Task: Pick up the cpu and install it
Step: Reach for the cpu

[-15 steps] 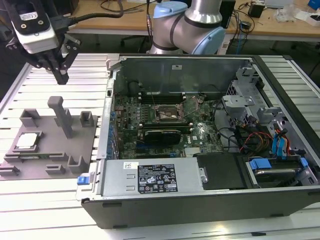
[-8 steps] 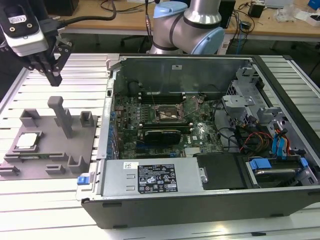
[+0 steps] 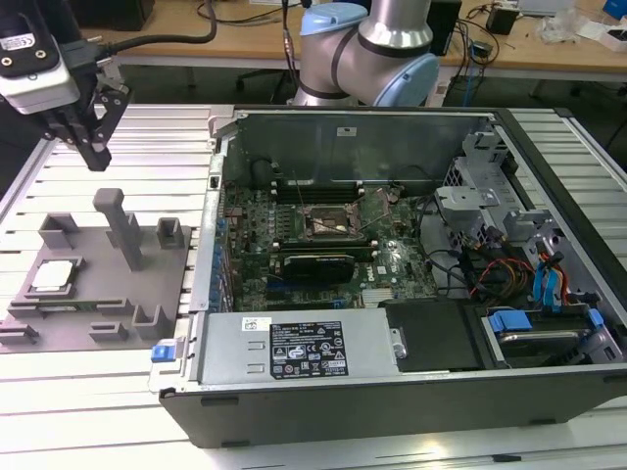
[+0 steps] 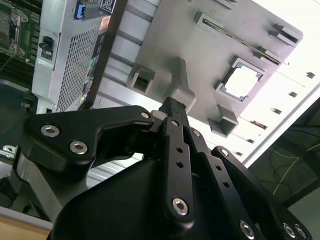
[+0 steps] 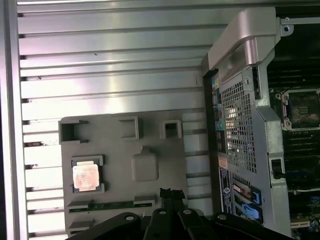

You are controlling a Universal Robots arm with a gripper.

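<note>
Well, the pincer is hanging in the upper left of the exterior view, its fingers sitting together and gripping nothing. It is hovering above the far edge of a grey fixture plate, well clear of it. The cpu is lying flat in a square pocket of that plate, at the lower left of the exterior view, silvery top facing up; it is also showing in both wrist views. The plate is resting on the slatted counter, just beside the open computer case. Inside the case, the socket on the motherboard is looking unfilled. By my judgement, picking up and installing are both left to do.
</note>
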